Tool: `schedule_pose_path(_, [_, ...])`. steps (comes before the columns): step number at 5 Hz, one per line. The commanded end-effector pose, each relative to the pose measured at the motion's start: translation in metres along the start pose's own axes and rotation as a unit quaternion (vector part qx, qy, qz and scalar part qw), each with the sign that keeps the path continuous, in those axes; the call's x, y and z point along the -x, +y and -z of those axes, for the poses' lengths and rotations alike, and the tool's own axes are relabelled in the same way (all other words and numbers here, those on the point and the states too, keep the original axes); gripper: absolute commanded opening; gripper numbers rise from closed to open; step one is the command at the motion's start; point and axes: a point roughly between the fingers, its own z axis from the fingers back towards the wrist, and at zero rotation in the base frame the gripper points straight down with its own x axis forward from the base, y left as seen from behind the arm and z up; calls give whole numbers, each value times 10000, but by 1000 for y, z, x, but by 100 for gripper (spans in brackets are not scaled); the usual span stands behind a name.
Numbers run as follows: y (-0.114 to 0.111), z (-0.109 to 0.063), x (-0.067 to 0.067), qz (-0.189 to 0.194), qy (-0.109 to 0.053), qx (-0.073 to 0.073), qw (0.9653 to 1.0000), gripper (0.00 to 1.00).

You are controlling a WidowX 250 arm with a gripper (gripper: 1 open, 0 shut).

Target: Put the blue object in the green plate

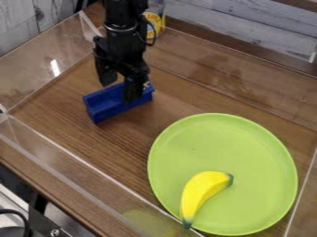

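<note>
The blue block (115, 101) lay flat on the wooden bench (74, 130), inside a clear-walled tray, its long side running diagonally from lower left to upper right in the camera view. It sat well apart from the green plate (247, 148), which occupied the lower right of the bench. None of the block rested on the plate.

The black gripper (122, 86) hung straight down over the block's upper-right end. Its jaws stood wide apart, not clamped on anything. 1 finger (132, 88) came down in front of the block's far end and covered part of it; the other finger stood on the left, above the block's upper-left edge. The block's far end therefore lay beneath and between the spread jaws, while its lower-left half stuck out clear of them toward the camera. Whether the fingertips actually touched the block or the bench could not be told from this view, but the block showed no tilt and appeared to rest fully on the wood.

A yellow banana (203, 195) lay on the plate near its lower edge, curving upward to the right, well apart from the block and the jaws.
</note>
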Motion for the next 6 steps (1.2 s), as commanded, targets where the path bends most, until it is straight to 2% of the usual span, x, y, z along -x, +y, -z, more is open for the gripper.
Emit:
schedule_pose_path(1, [9,-7,-5,-74,-203,-113,9997,100])
schedule_pose_path(6, [13,3,-9,-97,-255,-138,9995,100])
